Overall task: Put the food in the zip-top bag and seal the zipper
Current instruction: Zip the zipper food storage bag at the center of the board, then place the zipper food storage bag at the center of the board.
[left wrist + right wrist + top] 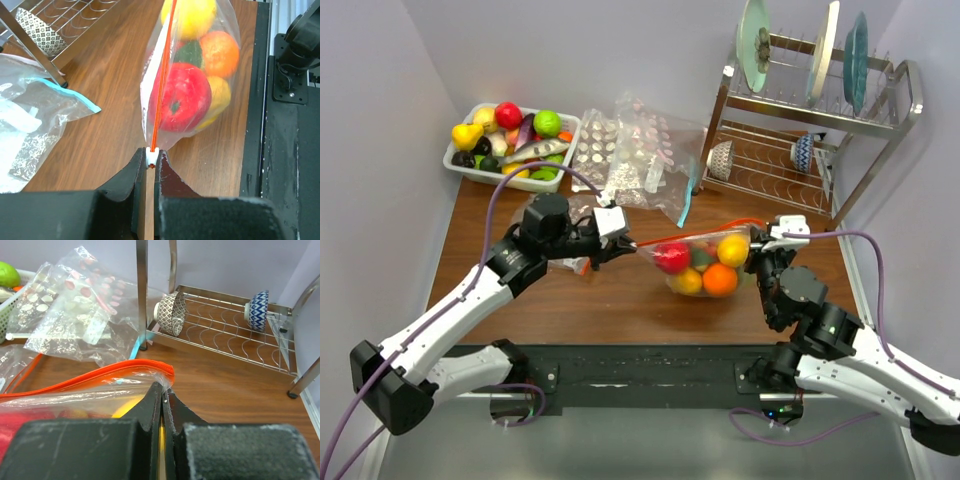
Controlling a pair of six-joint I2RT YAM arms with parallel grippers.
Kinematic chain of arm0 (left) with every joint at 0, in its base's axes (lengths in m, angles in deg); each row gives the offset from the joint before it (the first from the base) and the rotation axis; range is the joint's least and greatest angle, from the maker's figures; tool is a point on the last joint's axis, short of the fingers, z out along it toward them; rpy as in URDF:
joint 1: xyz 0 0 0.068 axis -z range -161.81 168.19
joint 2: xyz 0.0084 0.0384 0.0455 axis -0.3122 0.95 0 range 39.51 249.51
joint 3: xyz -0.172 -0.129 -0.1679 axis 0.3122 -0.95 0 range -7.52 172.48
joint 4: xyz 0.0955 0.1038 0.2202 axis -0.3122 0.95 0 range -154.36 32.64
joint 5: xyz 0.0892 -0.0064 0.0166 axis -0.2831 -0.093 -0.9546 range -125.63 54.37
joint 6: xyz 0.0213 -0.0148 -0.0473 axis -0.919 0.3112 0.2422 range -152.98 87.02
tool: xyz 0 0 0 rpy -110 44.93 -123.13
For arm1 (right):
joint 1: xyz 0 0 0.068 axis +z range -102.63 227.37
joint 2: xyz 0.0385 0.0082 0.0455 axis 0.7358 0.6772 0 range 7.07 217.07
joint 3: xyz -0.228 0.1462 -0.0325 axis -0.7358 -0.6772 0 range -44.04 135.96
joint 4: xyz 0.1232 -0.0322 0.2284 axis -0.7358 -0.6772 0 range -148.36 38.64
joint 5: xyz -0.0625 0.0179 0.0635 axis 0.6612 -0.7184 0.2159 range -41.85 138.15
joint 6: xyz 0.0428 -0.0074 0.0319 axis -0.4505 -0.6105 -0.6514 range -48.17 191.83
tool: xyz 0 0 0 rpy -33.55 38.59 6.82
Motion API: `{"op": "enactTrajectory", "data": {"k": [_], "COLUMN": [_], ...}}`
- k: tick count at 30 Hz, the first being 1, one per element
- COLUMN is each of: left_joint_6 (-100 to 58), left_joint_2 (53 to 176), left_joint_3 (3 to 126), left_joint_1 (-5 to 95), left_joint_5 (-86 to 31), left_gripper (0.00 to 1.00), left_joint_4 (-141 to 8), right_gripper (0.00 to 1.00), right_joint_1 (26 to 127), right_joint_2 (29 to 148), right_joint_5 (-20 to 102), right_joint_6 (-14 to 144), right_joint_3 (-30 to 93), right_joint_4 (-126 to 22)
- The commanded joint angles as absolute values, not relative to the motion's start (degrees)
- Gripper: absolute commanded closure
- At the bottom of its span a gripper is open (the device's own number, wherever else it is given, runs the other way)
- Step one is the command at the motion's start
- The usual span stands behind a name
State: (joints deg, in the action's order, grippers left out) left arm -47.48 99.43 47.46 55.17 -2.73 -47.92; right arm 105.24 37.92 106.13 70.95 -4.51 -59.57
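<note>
With my left gripper (150, 157) clenched on the white slider tab (153, 150) of the zipper (163, 75) and my right gripper (162, 395) pinching the far corner of the zip-top bag (705, 265), which hangs fruit-filled in the air between them, I should hold the strip taut and straight and draw the slider along evenly.

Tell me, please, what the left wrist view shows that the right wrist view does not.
Only the left wrist view: the red apple and orange clearly through the zip-top bag, and the left claw pinching the zipper end. Only the right wrist view: the blue bowl and the right claw on the bag. Both: the zipper, the dish rack and the patterned bowl.
</note>
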Motion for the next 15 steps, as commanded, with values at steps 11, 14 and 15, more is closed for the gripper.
{"op": "enactTrajectory", "data": {"k": [11,14,15], "left_joint_6": [-41.8,-39.5,-38.7], "left_joint_2": [99.1,99.8,99.5], "left_joint_3": [46.3,45.7,45.2], "left_joint_1": [51.9,51.9,51.9], "left_joint_5": [-16.4,-16.8,-17.4], "left_gripper": [0.80,0.31,0.24], "left_joint_4": [-46.7,-48.7,-50.1], "right_gripper": [0.47,0.28,0.24], "right_joint_1": [104.2,104.1,104.1], "right_joint_2": [45.1,47.9,48.5], "right_joint_5": [100.3,96.6,96.1], "right_joint_6": [67.8,66.1,65.8], "right_joint_3": [2.3,3.7,4.0], "right_joint_4": [-62.3,-63.0,-62.9]}}
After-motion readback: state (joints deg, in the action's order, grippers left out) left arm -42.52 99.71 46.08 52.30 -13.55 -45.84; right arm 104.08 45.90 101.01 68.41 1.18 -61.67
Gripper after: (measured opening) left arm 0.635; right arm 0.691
